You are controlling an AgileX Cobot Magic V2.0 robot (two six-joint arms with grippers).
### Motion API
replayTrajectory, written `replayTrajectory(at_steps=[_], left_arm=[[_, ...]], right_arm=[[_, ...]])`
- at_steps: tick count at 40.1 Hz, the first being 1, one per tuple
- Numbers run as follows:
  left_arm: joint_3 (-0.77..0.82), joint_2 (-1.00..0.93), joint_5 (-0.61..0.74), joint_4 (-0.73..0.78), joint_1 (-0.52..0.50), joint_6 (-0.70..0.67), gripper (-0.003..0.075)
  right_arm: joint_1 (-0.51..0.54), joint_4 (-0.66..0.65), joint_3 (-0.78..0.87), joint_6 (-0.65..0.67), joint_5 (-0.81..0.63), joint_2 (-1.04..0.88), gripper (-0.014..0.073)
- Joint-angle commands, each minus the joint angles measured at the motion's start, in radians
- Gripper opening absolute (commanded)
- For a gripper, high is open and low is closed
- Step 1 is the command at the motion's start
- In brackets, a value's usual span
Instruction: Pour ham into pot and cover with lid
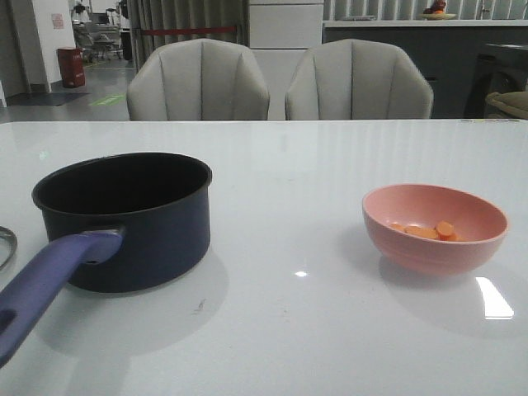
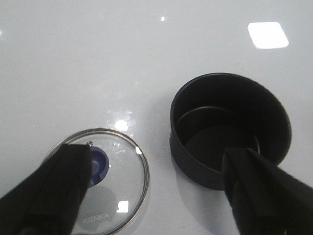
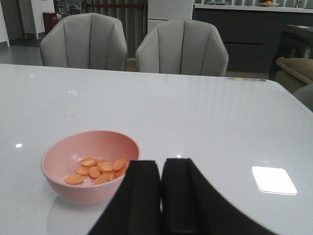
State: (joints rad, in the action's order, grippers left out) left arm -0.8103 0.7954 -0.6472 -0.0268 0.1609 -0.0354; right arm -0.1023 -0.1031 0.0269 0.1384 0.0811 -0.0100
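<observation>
Orange ham lies in the bowl beside closed right fingers.

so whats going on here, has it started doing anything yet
Nothing is being handled yet. The ham sits in the pink bowl on the table, and the pot stands uncovered with nothing visible inside. The lid lies flat on the table beside the pot. The left tool hangs open above the lid and pot, and the right tool is shut, holding nothing, near the bowl.
</observation>
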Motion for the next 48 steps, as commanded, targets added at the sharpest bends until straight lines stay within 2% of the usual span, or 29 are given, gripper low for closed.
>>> replayTrajectory(at_steps=[1, 8, 16, 21, 31, 38, 43, 48], left_arm=[[0.047, -0.121, 0.145, 0.0, 0.029, 0.0, 0.0551], [0.192, -0.34, 0.231, 0.018, 0.067, 0.0, 0.0497], [0.319, -0.505, 0.283, 0.065, 0.139, 0.0, 0.0445], [0.376, -0.592, 0.299, 0.065, 0.148, 0.0, 0.0435], [0.462, -0.666, 0.409, 0.067, 0.148, 0.0, 0.0435], [0.465, -0.666, 0.401, 0.067, 0.148, 0.0, 0.0435], [0.465, -0.666, 0.395, 0.067, 0.148, 0.0, 0.0435], [0.465, -0.666, 0.393, 0.067, 0.148, 0.0, 0.0435]], right_arm=[[0.006, -0.016, -0.005, -0.001, -0.081, -0.021, 0.016], [0.006, -0.016, -0.005, -0.001, -0.081, -0.02, 0.016], [0.006, -0.016, -0.005, -0.001, -0.081, -0.02, 0.016], [0.006, -0.016, -0.005, -0.001, -0.081, -0.02, 0.016], [0.006, -0.016, -0.005, -0.001, -0.081, -0.02, 0.016], [0.006, -0.012, -0.013, -0.001, -0.203, -0.019, 0.016], [0.006, 0.061, -0.115, 0.013, -0.075, 0.033, 0.016], [0.006, 0.059, -0.241, 0.013, 0.086, 0.162, 0.016]])
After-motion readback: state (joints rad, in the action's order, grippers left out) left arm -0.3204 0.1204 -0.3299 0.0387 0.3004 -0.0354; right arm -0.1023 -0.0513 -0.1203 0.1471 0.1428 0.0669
